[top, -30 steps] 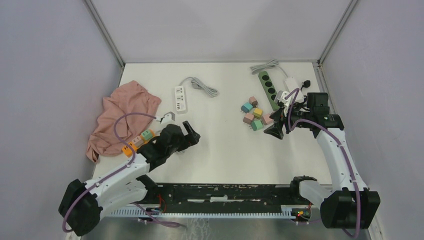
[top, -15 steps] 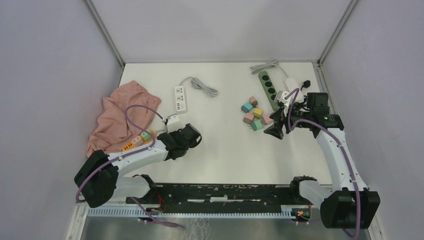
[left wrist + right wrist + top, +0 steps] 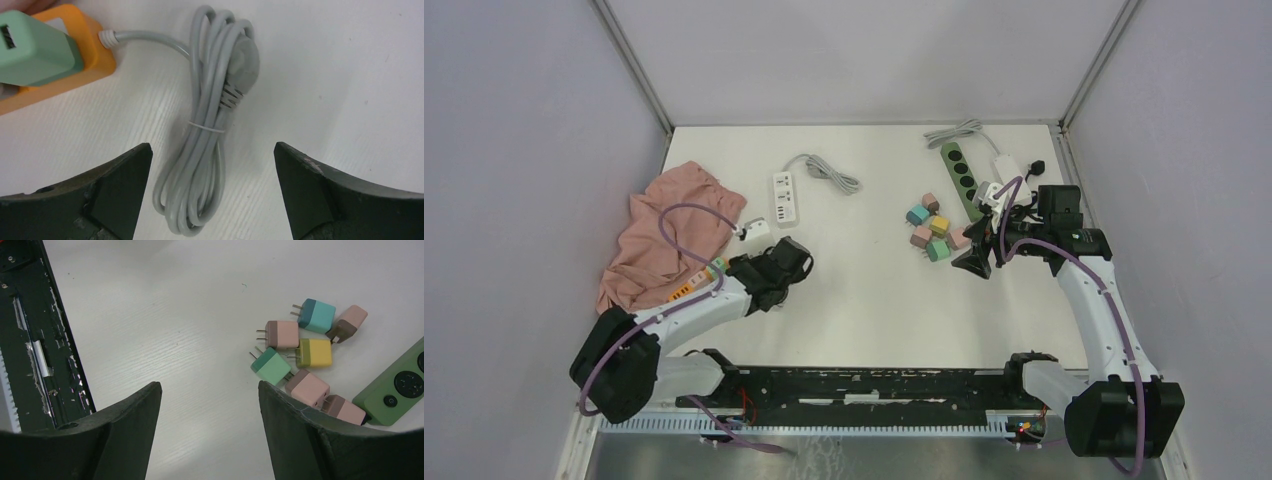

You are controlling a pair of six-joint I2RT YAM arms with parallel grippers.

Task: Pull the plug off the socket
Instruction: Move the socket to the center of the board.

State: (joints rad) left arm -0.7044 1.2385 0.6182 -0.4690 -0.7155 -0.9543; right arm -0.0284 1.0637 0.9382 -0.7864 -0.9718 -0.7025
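Top external view gives you a white worktop (image 3: 874, 290) boxed in by pale lilac walls (image 3: 524, 150) and metal corner posts (image 3: 629, 60). Your left tool (image 3: 211, 150) hangs spread wide over a coiled grey cable (image 3: 212, 95), gripping nothing. The mint-green square plug (image 3: 35, 50) sits in the orange plastic socket strip (image 3: 95, 60) at that tool's 10 o'clock, beside pink cloth (image 3: 664, 220) at the worktop's 9. Your right tool (image 3: 209, 385) is spread too, empty, pastel plugs (image 3: 315, 352) at its 2 o'clock.
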